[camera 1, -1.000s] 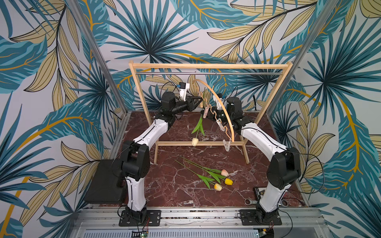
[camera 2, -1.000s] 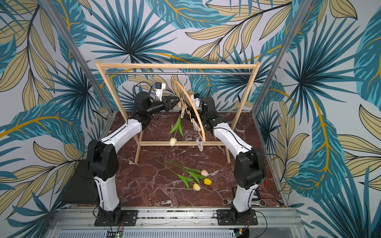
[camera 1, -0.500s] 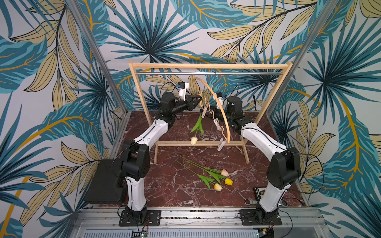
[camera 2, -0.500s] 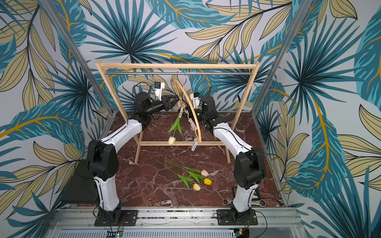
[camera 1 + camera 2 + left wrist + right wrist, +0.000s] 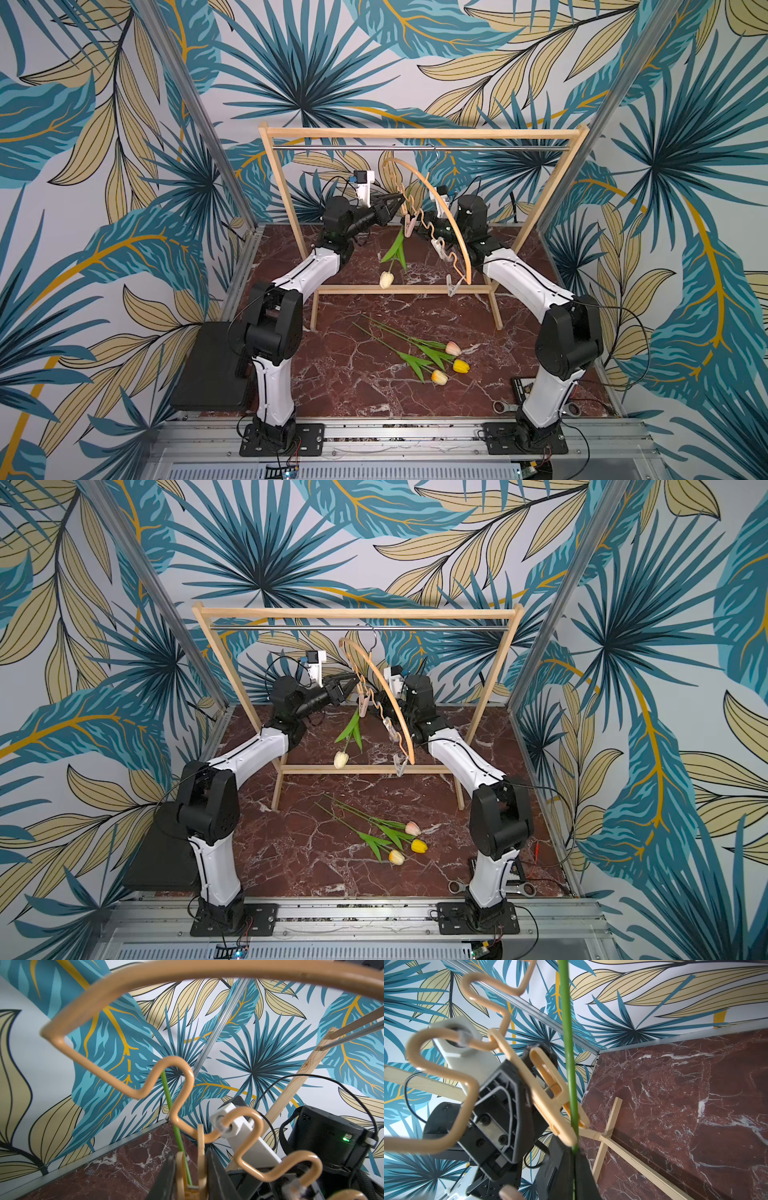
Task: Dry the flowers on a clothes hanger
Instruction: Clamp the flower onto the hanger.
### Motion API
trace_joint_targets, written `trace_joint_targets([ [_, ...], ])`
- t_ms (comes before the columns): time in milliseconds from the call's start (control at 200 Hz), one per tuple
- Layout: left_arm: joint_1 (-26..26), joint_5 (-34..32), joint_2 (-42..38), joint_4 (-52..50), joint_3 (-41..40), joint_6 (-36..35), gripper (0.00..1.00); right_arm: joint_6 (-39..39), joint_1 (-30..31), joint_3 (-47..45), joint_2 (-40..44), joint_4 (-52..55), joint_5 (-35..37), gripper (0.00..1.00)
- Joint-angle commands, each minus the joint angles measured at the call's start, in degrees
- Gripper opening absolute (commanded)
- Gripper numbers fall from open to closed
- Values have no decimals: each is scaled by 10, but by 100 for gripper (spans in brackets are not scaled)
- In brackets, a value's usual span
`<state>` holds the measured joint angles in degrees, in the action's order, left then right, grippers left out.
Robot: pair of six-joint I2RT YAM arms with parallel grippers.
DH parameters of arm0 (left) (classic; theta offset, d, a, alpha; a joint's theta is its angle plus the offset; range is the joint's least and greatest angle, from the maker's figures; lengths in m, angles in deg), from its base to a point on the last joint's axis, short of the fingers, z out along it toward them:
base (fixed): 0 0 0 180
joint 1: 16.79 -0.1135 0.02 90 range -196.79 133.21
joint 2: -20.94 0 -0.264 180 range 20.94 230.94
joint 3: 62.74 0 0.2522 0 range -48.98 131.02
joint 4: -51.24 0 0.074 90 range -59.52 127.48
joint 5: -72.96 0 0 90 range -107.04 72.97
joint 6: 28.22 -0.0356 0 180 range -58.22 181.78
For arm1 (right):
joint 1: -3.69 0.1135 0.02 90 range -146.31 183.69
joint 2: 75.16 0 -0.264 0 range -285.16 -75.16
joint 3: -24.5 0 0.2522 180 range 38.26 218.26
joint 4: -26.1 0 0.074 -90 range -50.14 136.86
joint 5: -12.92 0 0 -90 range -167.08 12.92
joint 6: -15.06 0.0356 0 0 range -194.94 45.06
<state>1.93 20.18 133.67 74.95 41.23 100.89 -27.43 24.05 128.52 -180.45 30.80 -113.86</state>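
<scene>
Arched, wavy-barred wooden clothes hanger [image 5: 207, 968]

Smooth clothes hanger [image 5: 207, 967] with matt plastic clip [image 5: 548, 1103]; bare-wood rack [image 5: 415, 134], shiny metal rail [image 5: 332, 147]; glossy marbled tabletop [image 5: 332, 374].

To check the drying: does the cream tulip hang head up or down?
Head down: the cream tulip has its bloom lowest, stem rising to a clip on the clothes hanger.
</scene>
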Motion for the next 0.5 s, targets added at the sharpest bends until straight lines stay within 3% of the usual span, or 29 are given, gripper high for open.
trace_joint_targets([
  [0,0,-9,-10,2,-26,0,25,14,5,-1,-1,-67,-22,0],
  [235,0,-15,-8,7,-28,3,26,-10,6,1,4,-46,-23,0],
  [406,0,-19,-12,12,-32,3,48,-21,5,-1,5,-31,-18,0],
  [496,-2,-21,-15,14,-33,3,52,-23,5,-3,5,-26,-14,0],
])
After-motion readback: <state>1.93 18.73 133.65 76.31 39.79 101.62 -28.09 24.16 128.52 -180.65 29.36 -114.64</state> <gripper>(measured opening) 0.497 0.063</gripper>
